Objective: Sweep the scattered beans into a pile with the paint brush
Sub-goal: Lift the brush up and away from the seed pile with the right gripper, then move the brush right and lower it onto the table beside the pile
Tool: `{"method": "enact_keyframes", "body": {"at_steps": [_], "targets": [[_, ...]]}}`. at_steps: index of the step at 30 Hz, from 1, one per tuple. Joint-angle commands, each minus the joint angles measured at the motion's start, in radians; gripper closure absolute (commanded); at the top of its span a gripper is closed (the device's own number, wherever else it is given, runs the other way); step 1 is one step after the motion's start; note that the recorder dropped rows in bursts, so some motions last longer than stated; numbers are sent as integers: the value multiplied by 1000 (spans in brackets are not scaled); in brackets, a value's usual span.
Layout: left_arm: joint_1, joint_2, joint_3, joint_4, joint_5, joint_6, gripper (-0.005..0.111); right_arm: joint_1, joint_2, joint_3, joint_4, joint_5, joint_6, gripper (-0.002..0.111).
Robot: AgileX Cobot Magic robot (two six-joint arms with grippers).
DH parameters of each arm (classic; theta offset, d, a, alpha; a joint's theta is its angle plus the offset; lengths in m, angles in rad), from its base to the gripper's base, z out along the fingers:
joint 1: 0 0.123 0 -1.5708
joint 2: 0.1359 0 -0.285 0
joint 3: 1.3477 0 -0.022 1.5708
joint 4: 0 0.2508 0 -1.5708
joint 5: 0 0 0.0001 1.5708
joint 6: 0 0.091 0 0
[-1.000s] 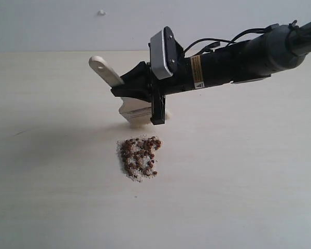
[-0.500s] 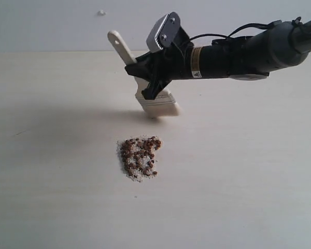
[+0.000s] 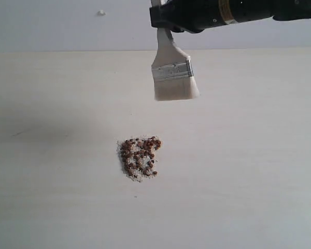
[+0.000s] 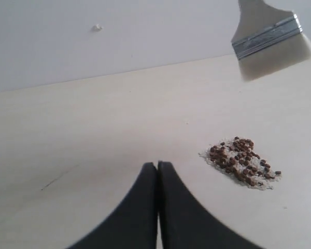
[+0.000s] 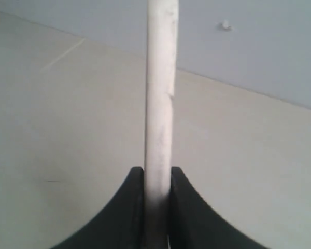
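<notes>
Above the table [image 3: 259, 171]: we see the paint brush [image 3: 173, 78] hanging clear of the beans [image 3: 139, 158].
Right gripper [image 5: 157, 176]: clamps its handle.
Left gripper [image 4: 157, 167]: pressed together.

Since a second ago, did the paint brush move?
Yes. The paint brush rose clear of the table, well above the beans, which stayed put, and now hangs bristles down.

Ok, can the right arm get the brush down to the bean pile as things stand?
Probably yes. The right gripper is shut on the paint brush, which hangs bristles-down, clear of the beans. Nothing shows on the table between them, and the shut left gripper sits short of the pile.
</notes>
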Motion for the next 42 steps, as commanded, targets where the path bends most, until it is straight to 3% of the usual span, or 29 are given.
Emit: {"method": "enact_keyframes", "body": {"at_steps": [1, 10, 20, 30, 34, 39, 41, 42], "targets": [[-4, -3, 4, 3, 0, 3, 107, -31, -36, 8, -43, -168, 177, 108], [-4, -3, 4, 3, 0, 3, 107, -122, -36, 8, -43, -135, 232, 108], [-4, -3, 4, 3, 0, 3, 107, -250, -36, 8, -43, 12, 93, 108], [-4, -3, 4, 3, 0, 3, 107, -254, -25, 8, -43, 465, -325, 108], [-4, -3, 4, 3, 0, 3, 107, -254, -7, 8, -43, 586, -408, 108], [-4, -3, 4, 3, 0, 3, 107, -253, -5, 73, 202, 658, -634, 108], [-4, -3, 4, 3, 0, 3, 107, -247, -5, 97, 454, 809, -826, 108], [-4, -3, 4, 3, 0, 3, 107, -246, -5, 97, 675, 916, -1058, 108]]}}
